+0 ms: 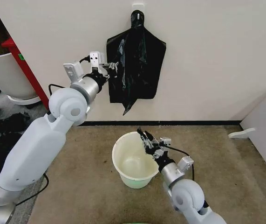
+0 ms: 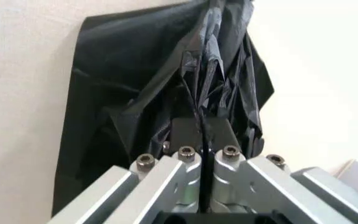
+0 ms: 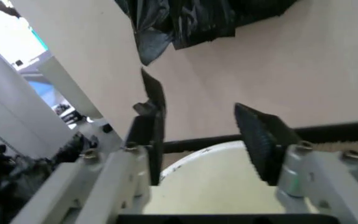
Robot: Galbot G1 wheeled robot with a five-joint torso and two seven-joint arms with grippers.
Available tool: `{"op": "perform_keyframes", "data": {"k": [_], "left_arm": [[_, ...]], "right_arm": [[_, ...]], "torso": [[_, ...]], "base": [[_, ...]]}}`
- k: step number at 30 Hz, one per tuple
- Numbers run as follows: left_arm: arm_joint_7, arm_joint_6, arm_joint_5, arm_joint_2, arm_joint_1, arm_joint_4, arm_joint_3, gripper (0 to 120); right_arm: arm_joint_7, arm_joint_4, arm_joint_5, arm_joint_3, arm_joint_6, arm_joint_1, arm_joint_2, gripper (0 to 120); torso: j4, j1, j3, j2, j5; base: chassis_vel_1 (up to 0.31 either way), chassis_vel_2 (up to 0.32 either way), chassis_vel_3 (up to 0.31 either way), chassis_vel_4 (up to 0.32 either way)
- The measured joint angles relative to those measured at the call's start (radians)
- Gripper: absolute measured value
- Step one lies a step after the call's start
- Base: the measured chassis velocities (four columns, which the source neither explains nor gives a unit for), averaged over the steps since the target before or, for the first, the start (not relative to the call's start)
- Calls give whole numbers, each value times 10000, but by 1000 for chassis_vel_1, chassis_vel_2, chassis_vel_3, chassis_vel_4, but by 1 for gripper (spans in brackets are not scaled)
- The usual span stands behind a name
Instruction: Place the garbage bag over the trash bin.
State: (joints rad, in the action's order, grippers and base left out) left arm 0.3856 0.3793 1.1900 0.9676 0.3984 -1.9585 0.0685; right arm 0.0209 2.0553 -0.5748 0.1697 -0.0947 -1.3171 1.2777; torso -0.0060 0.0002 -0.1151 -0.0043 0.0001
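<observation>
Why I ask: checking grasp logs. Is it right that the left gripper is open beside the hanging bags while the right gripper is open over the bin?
Not quite: the left wrist view shows the left gripper shut on the garbage bag. The right gripper is indeed open over the trash bin.

You cannot see the far rim of the trash bin (image 1: pixel 133 163) where the right gripper (image 1: pixel 145 138) hangs over it, and the right wrist view cuts off all but a pale arc of that bin (image 3: pixel 223 186). The left gripper (image 2: pixel 201 135) covers the fold of the garbage bag (image 2: pixel 166 93) it pinches (the 2 pads meet with the plastic lost between them). The bag's lower end runs under the gripper body. At the head view's left edge, a large white tub (image 1: pixel 2 70) is cut off.
</observation>
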Motion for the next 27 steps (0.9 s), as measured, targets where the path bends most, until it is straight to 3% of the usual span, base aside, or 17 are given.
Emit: {"op": "perform_keyframes", "data": {"k": [6, 10, 15, 21, 27], "left_arm": [[-11, -262, 757, -8, 53, 59, 139, 0], [-35, -355, 1155, -7, 180, 77, 161, 0], [-34, -437, 1249, 49, 250, 132, 133, 0], [-31, -482, 1473, 45, 251, 92, 109, 0], [-26, -511, 1627, 134, 173, 98, 71, 0]], "right_arm": [[57, 644, 558, 262, 175, 31, -279, 65], [445, 1629, 35, 727, -72, 377, -773, 84], [1123, 2100, -817, 996, -632, 1436, -1272, 97], [2104, 1738, -1870, 641, -1302, 3324, -1632, 100], [3259, 1322, -2680, -384, -1751, 5165, -1445, 100]], "torso": [[1, 0, 0, 0, 0], [0, 0, 0, 0, 0], [-1, 0, 0, 0, 0], [2, 0, -1, 0, 0], [1, 1, -1, 0, 0]], "base": [[0, 0, 0, 0], [0, 0, 0, 0], [0, 0, 0, 0], [0, 0, 0, 0], [0, 0, 0, 0]]}}
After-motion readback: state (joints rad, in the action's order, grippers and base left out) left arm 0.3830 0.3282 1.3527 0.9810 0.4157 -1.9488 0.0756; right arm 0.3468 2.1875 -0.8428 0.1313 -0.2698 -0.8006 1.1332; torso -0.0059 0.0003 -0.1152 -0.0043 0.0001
